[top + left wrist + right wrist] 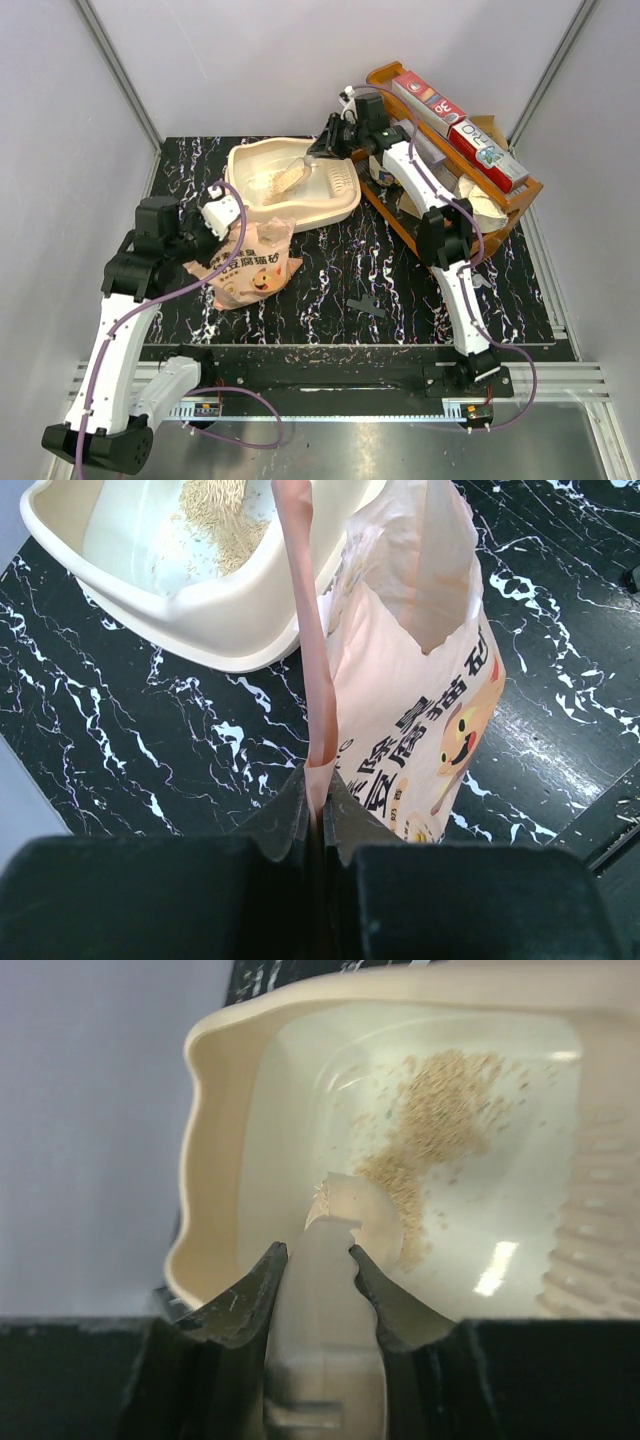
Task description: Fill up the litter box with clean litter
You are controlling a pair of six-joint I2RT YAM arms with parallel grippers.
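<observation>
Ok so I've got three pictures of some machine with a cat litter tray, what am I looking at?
Two robot arms are bolted to a black marbled table. One picture looks down from above; the other two come from cameras on each wrist. The left pincer pinches the top edge of a pink litter bag. The right pincer grips a cream scoop over the litter box, which holds a small pile of tan litter. A wooden rack with boxes sits at the right.

The black marbled table (400, 270) carries the litter box (310, 212), printed bag (250, 265) and wooden rack (392, 215).
</observation>
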